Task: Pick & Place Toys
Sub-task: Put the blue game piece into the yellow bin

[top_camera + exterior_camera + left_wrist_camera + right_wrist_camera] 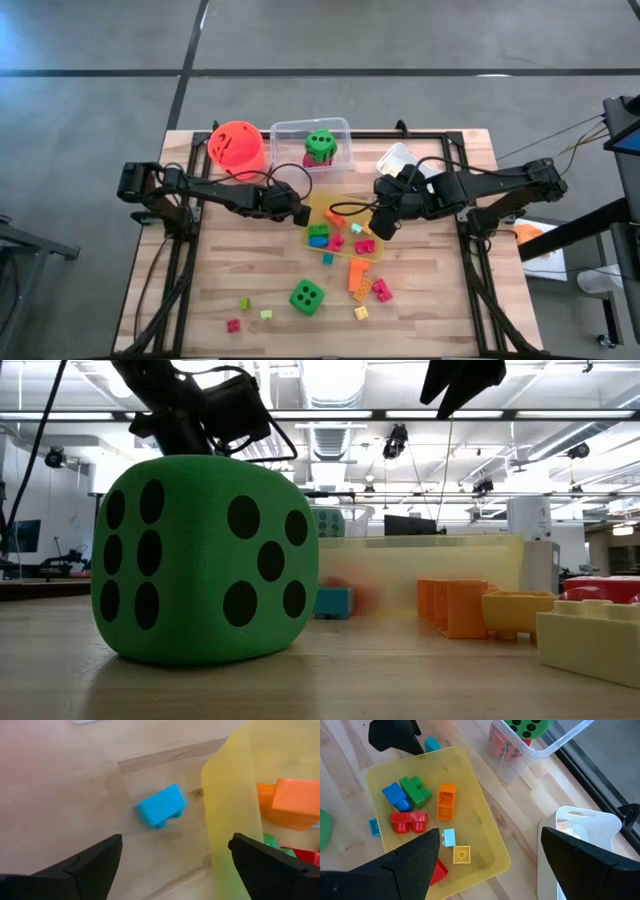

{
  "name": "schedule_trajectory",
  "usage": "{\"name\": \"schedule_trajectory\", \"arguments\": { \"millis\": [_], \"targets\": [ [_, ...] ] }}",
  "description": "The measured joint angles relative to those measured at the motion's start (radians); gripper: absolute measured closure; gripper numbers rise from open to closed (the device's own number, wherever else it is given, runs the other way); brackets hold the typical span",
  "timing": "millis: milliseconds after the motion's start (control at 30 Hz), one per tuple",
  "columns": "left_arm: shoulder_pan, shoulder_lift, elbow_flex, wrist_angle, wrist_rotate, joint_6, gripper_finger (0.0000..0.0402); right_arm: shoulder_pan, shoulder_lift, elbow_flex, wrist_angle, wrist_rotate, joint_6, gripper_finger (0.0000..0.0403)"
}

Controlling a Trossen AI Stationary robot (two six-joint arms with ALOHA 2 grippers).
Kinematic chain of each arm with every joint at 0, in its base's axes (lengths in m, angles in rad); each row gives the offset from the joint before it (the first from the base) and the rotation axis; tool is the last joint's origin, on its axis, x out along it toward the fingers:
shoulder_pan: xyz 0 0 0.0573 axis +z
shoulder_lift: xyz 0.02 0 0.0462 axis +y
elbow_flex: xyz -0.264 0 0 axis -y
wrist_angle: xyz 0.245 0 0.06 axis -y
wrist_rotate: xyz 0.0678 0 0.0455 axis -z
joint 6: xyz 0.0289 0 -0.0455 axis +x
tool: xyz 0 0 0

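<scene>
Both pairs of jaws are seen spread wide, and nothing is held between either pair. The left gripper point(175, 857) is stationed just outside the yellow tray point(322, 207), at the tray's 9 o'clock edge in the high view, with a small blue block point(161, 805) lying loose on the wooden table point(240, 270) between its fingers and the tray wall. The right gripper point(490, 857) is poised over the tray's 3 o'clock side.

Inside the yellow tray, a blue block point(395, 796), a green block point(415, 790), an orange block point(446, 801), a red block point(409, 821), a pale blue piece point(449, 837) and a yellow piece point(462, 854) are seen.

A large green die point(307, 296) is found on the table at 6 o'clock from the tray, and in the low view it fills the near foreground. An orange block point(357, 273) and a pink block point(381, 290) are placed near it toward 3 o'clock, and smaller pieces are scattered toward 9 o'clock.

At 12 o'clock from the tray, a clear bin point(288, 135) is set, with a second green die point(320, 143) in it. The orange bucket point(237, 145) is placed beside it at 9 o'clock, and a white tray point(395, 157) at its 3 o'clock side.
</scene>
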Motion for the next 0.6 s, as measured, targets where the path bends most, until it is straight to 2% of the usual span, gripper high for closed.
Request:
{"name": "schedule_trajectory", "arguments": {
  "millis": [600],
  "targets": [
    [0.049, 0.004, -0.002, 0.011, -0.054, -0.029, 0.0038, 0.000, 0.000, 0.000, 0.001, 0.000, 0.000, 0.0060]
  ]
}}
